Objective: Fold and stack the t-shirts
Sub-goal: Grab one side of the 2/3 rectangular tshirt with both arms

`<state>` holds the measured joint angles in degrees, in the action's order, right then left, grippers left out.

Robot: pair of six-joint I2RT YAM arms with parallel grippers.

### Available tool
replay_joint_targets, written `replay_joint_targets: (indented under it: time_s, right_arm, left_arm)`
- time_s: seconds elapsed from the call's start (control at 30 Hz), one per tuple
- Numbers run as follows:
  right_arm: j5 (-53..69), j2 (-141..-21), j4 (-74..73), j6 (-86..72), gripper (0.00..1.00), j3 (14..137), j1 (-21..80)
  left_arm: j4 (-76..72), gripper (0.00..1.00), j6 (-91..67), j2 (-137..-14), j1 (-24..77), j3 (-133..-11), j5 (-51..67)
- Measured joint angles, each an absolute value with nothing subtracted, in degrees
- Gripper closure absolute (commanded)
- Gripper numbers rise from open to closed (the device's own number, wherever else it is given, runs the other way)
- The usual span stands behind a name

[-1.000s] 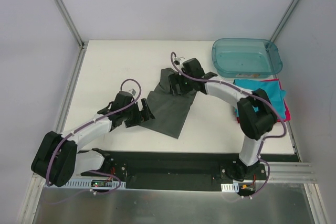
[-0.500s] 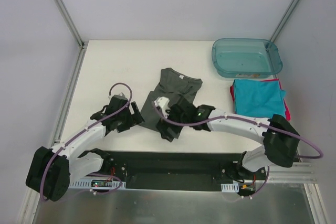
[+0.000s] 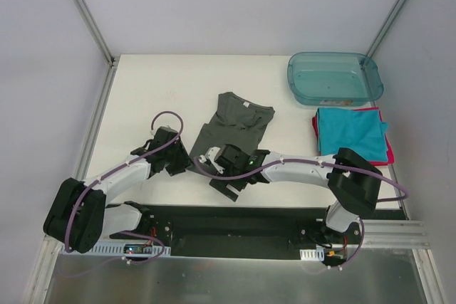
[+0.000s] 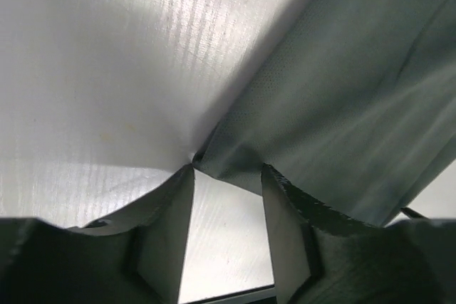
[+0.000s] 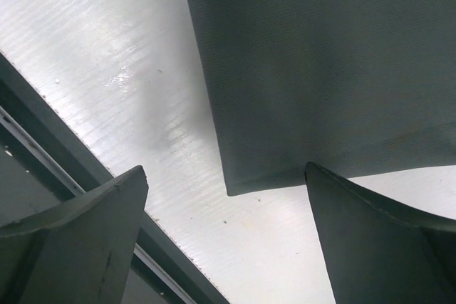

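Note:
A dark charcoal-grey t-shirt (image 3: pixel 234 124) lies spread in the middle of the table, collar and small label at the far end. My left gripper (image 3: pixel 184 164) sits at its near left corner. In the left wrist view the left gripper (image 4: pixel 228 170) has its jaws narrowed but still apart, with the shirt's corner (image 4: pixel 214 154) lying across the fingertips. My right gripper (image 3: pixel 225 181) is at the near hem. In the right wrist view the right gripper (image 5: pixel 224 172) is wide open, and the shirt's corner (image 5: pixel 239 179) lies just beyond its fingers. A folded teal t-shirt (image 3: pixel 350 132) rests on a red-pink one (image 3: pixel 389 153) at the right.
A translucent teal tub (image 3: pixel 333 77) stands at the back right, just behind the folded pile. The black base rail (image 3: pixel 235 222) runs along the table's near edge, close under the right gripper. Metal frame posts rise at the back corners.
The right arm swung from the shirt's collar end down to the near hem. The shirt now lies flat with its collar showing. The left gripper's jaws have narrowed at the shirt's corner.

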<state>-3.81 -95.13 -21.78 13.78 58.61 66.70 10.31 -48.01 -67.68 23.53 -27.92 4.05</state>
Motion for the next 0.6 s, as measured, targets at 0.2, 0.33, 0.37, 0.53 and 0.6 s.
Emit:
replay_joint_targets:
  time_s: [0.2,0.33,0.37,0.53,0.6]
  right_arm:
    - [-5.54,-95.33,-21.76,13.82,0.15,58.61,67.24]
    - [-5.85,-95.88,-21.78,14.26,0.2,58.63,68.31]
    - [-5.89,-96.09,-21.8,14.39,0.2,58.67,68.62]
    - [-7.55,-96.95,-21.91,15.59,0.29,58.81,70.5]
    - [-8.36,-97.8,-21.96,16.01,0.32,59.13,70.98]
  left_arm:
    - [8.99,1.0,-49.04,-68.84,23.53,-27.16,4.51]
    - [8.54,1.0,-48.9,-69.12,23.53,-27.0,4.47]
    - [8.51,1.0,-48.9,-69.12,23.53,-26.98,4.47]
    - [8.36,1.0,-48.88,-68.99,23.53,-26.85,4.43]
    - [8.29,1.0,-48.69,-68.73,23.53,-26.72,4.36]
